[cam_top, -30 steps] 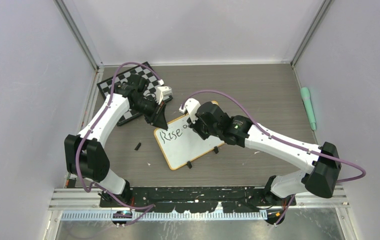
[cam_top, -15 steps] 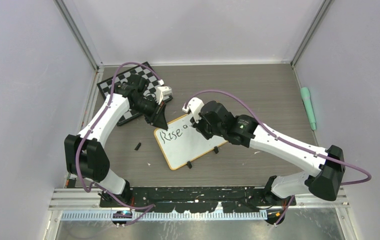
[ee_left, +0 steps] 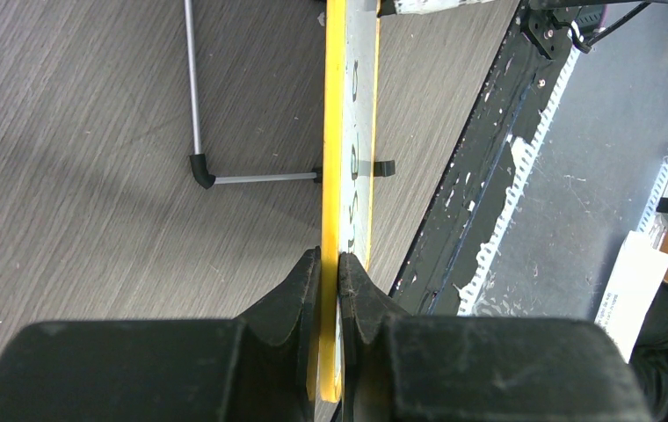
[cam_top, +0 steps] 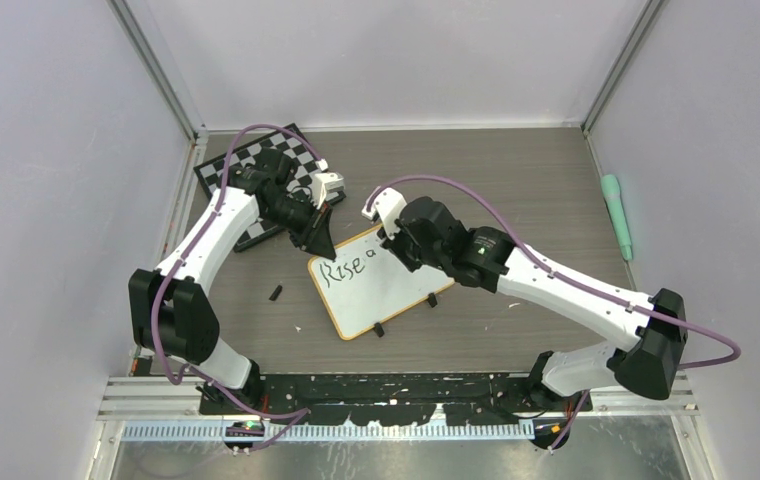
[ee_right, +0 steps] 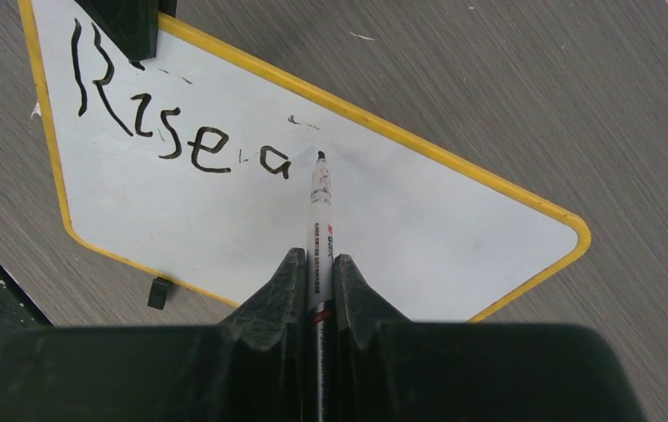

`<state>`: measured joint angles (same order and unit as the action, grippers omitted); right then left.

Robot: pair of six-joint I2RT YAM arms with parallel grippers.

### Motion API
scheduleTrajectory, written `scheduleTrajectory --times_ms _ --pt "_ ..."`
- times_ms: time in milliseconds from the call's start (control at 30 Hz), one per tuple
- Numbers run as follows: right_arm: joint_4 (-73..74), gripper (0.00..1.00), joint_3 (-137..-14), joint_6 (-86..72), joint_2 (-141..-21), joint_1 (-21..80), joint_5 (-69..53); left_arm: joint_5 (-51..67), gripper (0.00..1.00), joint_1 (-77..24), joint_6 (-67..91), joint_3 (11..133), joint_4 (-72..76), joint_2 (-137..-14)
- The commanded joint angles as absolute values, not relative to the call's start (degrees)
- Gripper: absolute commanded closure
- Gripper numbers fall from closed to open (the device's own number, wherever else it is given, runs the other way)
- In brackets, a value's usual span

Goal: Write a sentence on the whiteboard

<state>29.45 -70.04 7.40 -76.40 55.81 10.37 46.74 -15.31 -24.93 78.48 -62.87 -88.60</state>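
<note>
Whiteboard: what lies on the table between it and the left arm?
A small black piece, perhaps a pen cap, just left of the whiteboard; the top view shows it.

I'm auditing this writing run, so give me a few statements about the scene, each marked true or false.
1. The right fingers grip a marker that points at the whiteboard. True.
2. The writing already reads "Rise above it all." False: only "Rise a" is there.
3. The left fingers clamp the whiteboard's yellow rim. True.
4. The chessboard lies to the right of the whiteboard. False: it lies at the far left, partly under the left arm.
</note>
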Motion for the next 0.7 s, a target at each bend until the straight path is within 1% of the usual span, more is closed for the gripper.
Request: scheduleTrajectory --times_ms 0,300,667 --pt "24.9 1.0 -71.95 8.09 -77.0 55.76 11.76 46.93 1.0 -15.56 -26.82 79.23 -62.45 -87.61" --pt "24.84 1.0 -71.03 8.2 -78.66 55.75 11.77 46.85 1.0 -15.56 -26.98 79.18 -62.49 -87.61" --pt "26.49 1.0 -67.22 6.7 -77.14 55.79 10.53 46.64 0.99 -15.56 -27.09 79.22 -62.49 -87.72"
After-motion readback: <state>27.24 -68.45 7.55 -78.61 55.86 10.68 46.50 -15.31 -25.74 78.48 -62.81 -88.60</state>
